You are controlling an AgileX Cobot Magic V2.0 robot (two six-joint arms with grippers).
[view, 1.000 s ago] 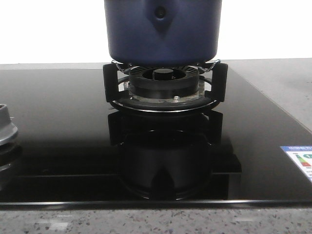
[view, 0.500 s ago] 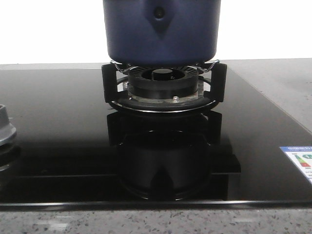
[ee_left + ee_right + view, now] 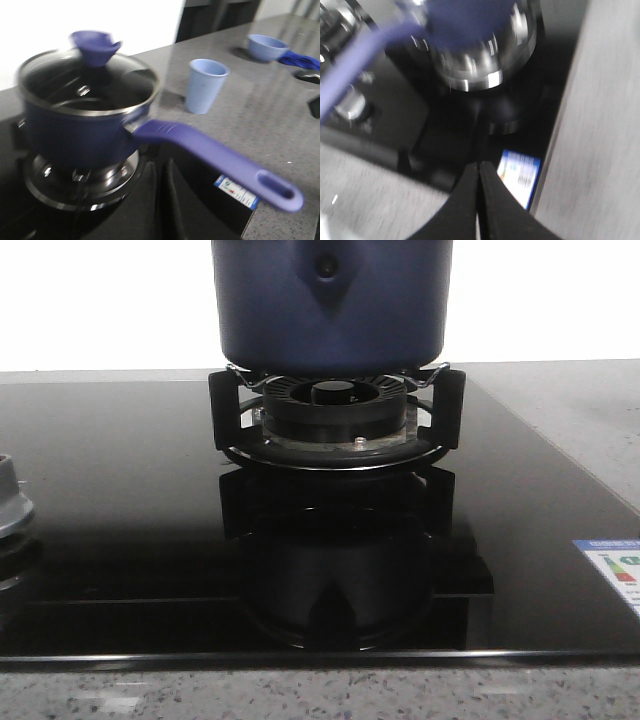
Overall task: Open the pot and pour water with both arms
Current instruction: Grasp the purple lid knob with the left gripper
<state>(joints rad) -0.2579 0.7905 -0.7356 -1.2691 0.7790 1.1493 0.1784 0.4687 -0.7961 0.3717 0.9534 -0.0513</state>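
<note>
— Where's the pot from your seat?

— I have the pot (image 3: 332,302) sitting on the black burner grate (image 3: 336,418), on the glass cooktop (image 3: 120,500), toward the far edge of the counter and about midway between its left and right edges. Its shield-shaped handle mount with the one rivet faces the front camera. On my left wrist camera the glass lid (image 3: 92,82) is on the pot, with its blue knob (image 3: 95,46) upright on top, and the long blue handle (image 3: 215,162) sticks out over the cooktop's edge.

— And your grippers?

— I see the right gripper (image 3: 479,200) in its own camera — the two dark fingers (image 3: 492,205) are pressed together with nothing between them, hovering above the cooktop near the energy label sticker (image 3: 520,175). That view is badly blurred. My left gripper doesn't show in any view; its own camera shows only dark blurred shapes at the lower edge, so I can't tell its state.

— Anything else on the counter?

— Beyond the pot on the grey stone counter (image 3: 270,115) I see a light blue cup (image 3: 205,85) standing upright, and further off a blue bowl (image 3: 265,46) with a blue cloth (image 3: 302,61) just beside it. At the left edge of the front view a grey stove control knob pokes in.
</note>
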